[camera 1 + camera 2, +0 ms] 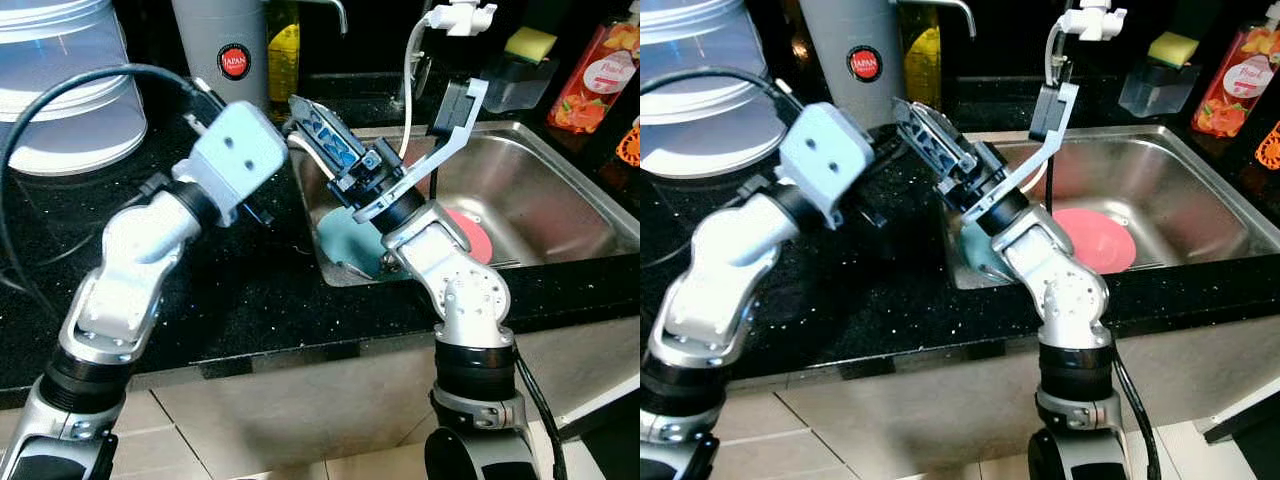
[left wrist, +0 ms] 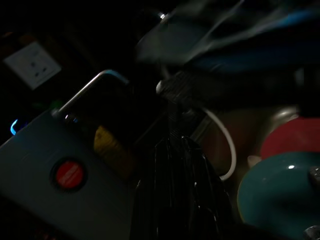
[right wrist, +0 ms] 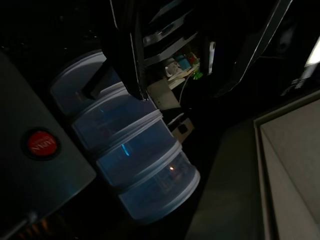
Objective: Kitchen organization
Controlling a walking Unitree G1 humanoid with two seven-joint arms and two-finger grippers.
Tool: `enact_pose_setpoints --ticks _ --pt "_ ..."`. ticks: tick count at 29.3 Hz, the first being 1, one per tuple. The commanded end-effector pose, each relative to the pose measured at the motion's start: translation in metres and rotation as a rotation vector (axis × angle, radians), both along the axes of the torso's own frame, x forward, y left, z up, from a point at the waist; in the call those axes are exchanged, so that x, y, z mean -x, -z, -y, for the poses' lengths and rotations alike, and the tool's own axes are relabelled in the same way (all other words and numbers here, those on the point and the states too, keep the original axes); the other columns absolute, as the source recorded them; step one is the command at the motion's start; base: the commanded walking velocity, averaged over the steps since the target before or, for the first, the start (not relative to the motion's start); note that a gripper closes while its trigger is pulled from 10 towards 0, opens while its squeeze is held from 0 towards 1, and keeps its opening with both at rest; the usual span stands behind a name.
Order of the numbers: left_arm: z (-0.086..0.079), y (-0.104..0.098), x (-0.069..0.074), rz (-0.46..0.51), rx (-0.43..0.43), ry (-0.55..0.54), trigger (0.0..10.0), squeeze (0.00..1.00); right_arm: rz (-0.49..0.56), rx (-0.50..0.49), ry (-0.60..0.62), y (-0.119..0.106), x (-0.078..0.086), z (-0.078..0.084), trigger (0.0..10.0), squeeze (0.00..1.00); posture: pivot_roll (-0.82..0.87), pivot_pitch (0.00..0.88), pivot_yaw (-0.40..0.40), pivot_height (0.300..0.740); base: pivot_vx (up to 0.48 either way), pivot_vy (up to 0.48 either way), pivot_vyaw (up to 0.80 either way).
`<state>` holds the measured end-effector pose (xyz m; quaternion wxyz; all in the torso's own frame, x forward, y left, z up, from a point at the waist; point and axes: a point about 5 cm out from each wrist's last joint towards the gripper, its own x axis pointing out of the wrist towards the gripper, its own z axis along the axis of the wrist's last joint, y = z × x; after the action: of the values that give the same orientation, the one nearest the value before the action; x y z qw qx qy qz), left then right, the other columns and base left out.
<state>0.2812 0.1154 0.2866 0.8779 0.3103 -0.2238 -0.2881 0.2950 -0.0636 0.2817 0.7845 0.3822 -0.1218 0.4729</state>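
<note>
A teal plate [image 1: 345, 248] and a pink plate [image 1: 472, 236] lie in the steel sink [image 1: 560, 215]. My right gripper [image 1: 385, 100] hangs open above the sink's left end, its long fingers spread wide and pointing up toward the back wall, with nothing held between them. My left arm reaches across the black counter [image 1: 240, 290], its white wrist box [image 1: 235, 150] just left of the sink. The left gripper [image 1: 262, 212] is mostly hidden behind that box; in the left wrist view its dark fingers [image 2: 180, 190] look pressed together, aimed roughly level toward the back of the counter.
A tall steel canister [image 1: 222, 45] with a red label stands behind the left arm. Stacked clear plastic tubs [image 1: 65, 80] fill the back left. A white cable [image 1: 410, 60] hangs over the sink, with a sponge holder [image 1: 522, 65] and a red soap bottle [image 1: 595, 75] at the back right.
</note>
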Motion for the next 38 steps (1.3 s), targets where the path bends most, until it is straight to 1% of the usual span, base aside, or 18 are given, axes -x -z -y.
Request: enact_pose_setpoints --ticks 1,4,6,8,9,12,15,17,21,30,31,32,33,34,35,36,37,38 --pt "0.007 -0.004 0.001 0.047 -0.005 0.020 10.0 0.00 -0.049 0.016 0.032 0.007 -0.004 0.003 10.0 0.00 0.14 0.000 -0.046 0.740 0.000 0.000 0.00" --pt "0.007 -0.005 0.000 0.073 0.001 0.005 10.0 0.00 -0.078 0.012 0.057 0.010 -0.008 0.007 10.0 0.00 0.14 0.000 -0.047 0.740 0.000 0.000 0.00" --pt "0.005 -0.007 0.000 0.100 0.009 -0.013 10.0 0.00 -0.096 0.006 0.074 0.012 -0.011 0.012 10.0 0.00 0.14 0.000 -0.047 0.740 0.000 0.000 0.00" --pt "0.002 -0.009 -0.001 0.120 0.011 -0.037 10.0 0.00 -0.099 0.006 0.081 0.012 -0.011 0.014 10.0 0.00 0.14 0.000 -0.049 0.740 0.000 0.000 0.00" --pt "-0.001 -0.010 -0.004 0.126 0.018 -0.069 10.0 0.00 -0.095 0.005 0.083 0.011 -0.011 0.016 10.0 0.00 0.14 0.000 -0.049 0.740 0.000 0.000 0.00" --pt "-0.004 -0.011 -0.006 0.155 0.008 -0.098 10.0 0.00 -0.089 -0.002 0.080 0.010 -0.011 0.017 10.0 0.00 0.14 0.000 -0.049 0.740 0.000 0.000 0.00" --pt "-0.003 -0.012 -0.005 0.161 0.015 -0.085 10.0 0.00 -0.089 -0.002 0.079 0.010 -0.010 0.018 10.0 0.00 0.15 0.000 -0.049 0.740 0.000 0.000 0.00" --pt "0.001 -0.012 -0.004 0.146 0.023 -0.058 10.0 0.00 -0.093 0.000 0.078 0.011 -0.011 0.018 10.0 0.00 0.15 0.000 -0.049 0.740 0.000 0.000 0.00" --pt "0.010 0.001 0.000 0.087 0.001 0.004 10.0 0.00 -0.091 0.000 0.057 0.011 -0.008 0.012 10.0 0.00 0.14 0.000 -0.046 0.740 0.000 0.000 0.00" --pt "0.015 0.009 -0.001 0.051 -0.003 0.034 10.0 0.00 -0.086 -0.002 0.041 0.009 -0.007 0.008 10.0 0.00 0.14 0.000 -0.046 0.740 0.000 0.000 0.00" --pt "0.016 0.010 0.000 0.048 -0.007 0.042 10.0 0.00 -0.084 -0.001 0.039 0.009 -0.007 0.007 8.6 0.00 0.14 0.000 -0.046 0.740 0.000 0.000 0.00" --pt "0.016 0.010 0.000 0.047 -0.009 0.047 10.0 0.00 -0.084 -0.001 0.039 0.009 -0.007 0.007 8.6 0.00 0.14 0.000 -0.046 0.740 0.000 0.000 0.00" --pt "0.017 0.010 0.001 0.047 -0.005 0.050 10.0 0.00 -0.084 0.000 0.040 0.009 -0.007 0.007 7.6 0.00 0.14 0.000 -0.047 0.740 0.000 0.000 0.00" --pt "0.018 0.010 0.001 0.048 -0.001 0.052 10.0 0.00 -0.084 0.001 0.040 0.010 -0.007 0.007 7.6 0.00 0.14 0.000 -0.046 0.740 0.000 0.000 0.00" --pt "0.019 0.010 0.002 0.040 0.003 0.060 10.0 0.00 -0.086 0.002 0.042 0.010 -0.007 0.007 6.3 0.00 0.14 0.000 -0.046 0.740 0.000 0.000 0.00" --pt "0.020 0.010 0.003 0.030 0.006 0.071 10.0 0.00 -0.087 0.004 0.044 0.010 -0.007 0.007 6.3 0.00 0.14 0.000 -0.046 0.740 0.000 0.000 0.00" --pt "0.019 0.011 0.002 0.030 0.006 0.062 10.0 0.00 -0.087 0.002 0.045 0.010 -0.007 0.007 0.0 0.00 0.14 0.000 -0.046 0.740 0.000 0.000 0.00" --pt "0.018 0.011 0.002 0.030 0.004 0.059 10.0 0.00 -0.086 0.000 0.045 0.010 -0.007 0.007 0.0 0.00 0.14 0.000 -0.046 0.740 0.000 0.000 0.00"
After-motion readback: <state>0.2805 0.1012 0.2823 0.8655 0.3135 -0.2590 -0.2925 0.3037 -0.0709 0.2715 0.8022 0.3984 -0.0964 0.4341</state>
